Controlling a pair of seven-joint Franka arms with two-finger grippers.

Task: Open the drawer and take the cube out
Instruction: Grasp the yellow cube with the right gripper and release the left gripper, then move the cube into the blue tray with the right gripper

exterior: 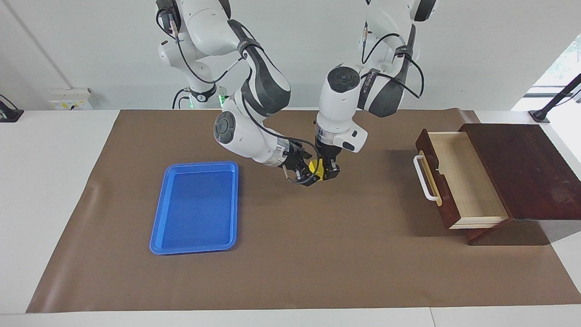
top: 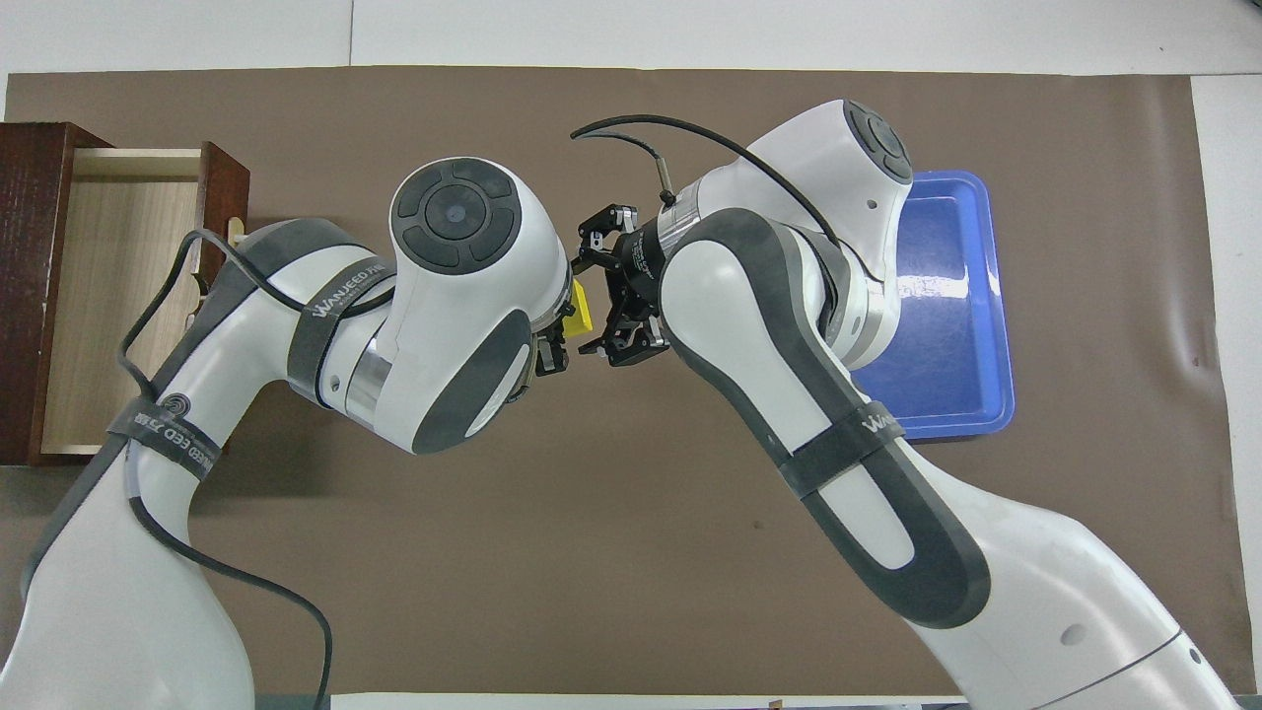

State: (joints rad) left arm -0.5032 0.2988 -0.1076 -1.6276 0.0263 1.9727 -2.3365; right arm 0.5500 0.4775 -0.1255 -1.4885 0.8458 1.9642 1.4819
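**Yellow cube held in the air between two grippers**

The cube [exterior: 317, 168] hangs above the brown mat [exterior: 290, 254] at mid-table, pinched in the left gripper [exterior: 327, 174], whose jaws point straight down and are closed on it. The block sits tilted, one corner low; it has no clear long axis. The right gripper [exterior: 310, 176] comes in sideways from the blue tray's [exterior: 196, 207] end, its fingers around the cube's exposed side; whether they press on it I cannot tell. From overhead the left arm's wrist covers most of the cube [top: 582, 308]. The drawer [exterior: 458, 179] stands pulled out at the left arm's end, its handle [exterior: 424, 178] facing the tray.
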